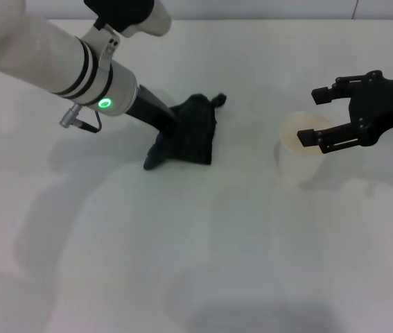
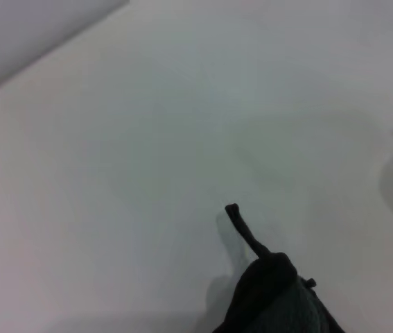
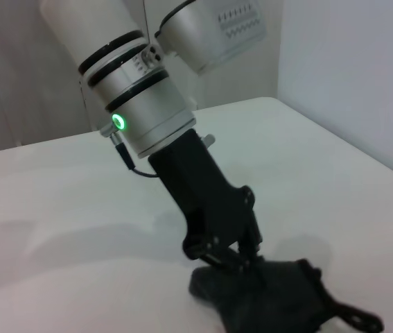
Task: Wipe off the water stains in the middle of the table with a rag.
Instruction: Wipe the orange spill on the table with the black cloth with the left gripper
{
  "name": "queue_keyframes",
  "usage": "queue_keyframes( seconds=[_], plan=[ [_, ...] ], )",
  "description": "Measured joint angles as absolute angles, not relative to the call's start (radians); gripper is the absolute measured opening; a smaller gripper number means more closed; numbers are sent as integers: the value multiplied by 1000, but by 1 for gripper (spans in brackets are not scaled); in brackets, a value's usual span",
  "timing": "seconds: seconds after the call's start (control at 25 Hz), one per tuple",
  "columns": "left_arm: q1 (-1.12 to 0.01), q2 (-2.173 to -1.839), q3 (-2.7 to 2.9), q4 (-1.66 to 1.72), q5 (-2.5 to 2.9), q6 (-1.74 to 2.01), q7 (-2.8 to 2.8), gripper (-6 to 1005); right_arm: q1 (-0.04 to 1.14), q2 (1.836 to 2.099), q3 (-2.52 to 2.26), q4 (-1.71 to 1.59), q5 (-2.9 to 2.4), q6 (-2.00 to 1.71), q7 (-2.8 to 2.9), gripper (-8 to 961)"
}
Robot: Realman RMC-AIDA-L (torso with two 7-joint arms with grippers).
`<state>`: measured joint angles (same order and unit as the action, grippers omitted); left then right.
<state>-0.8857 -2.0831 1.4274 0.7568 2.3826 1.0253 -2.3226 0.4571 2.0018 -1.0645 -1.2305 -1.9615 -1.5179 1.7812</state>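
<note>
The black rag [image 1: 197, 135] lies bunched on the white table [image 1: 217, 250], left of the middle, with a thin pointed corner sticking out at the back. My left gripper [image 1: 173, 132] reaches down at a slant and is shut on the rag's left side, pressing it onto the tabletop. The right wrist view shows its fingers [image 3: 232, 258] dug into the rag [image 3: 276, 302]. The left wrist view shows the rag [image 2: 272, 298] and its pointed corner. No water stain shows; it is hidden or out of view. My right gripper [image 1: 319, 115] is open and empty at the right.
A white paper cup [image 1: 299, 165] with an orange-tinted inside stands upright at the right, just under my right gripper's lower finger. The table's far edge runs along the top of the head view.
</note>
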Motion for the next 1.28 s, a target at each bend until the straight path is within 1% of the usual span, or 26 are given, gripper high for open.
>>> queue_keyframes(
  seconds=[0.48, 0.96, 1.28],
  plan=[
    [-891, -2081, 1434, 753, 2469, 986, -2447, 71, 457, 2002, -1063, -1232, -1961, -1521, 1781, 844],
    [-885, -2081, 1451, 830, 2458, 1147, -2346, 71, 456, 2002, -1028, -1232, -1961, -1526, 1781, 844],
    [-880, -2083, 1514, 844, 2413, 1191, -2262, 71, 456, 2000, -1025, -1231, -1961, -1521, 1781, 845]
  ],
)
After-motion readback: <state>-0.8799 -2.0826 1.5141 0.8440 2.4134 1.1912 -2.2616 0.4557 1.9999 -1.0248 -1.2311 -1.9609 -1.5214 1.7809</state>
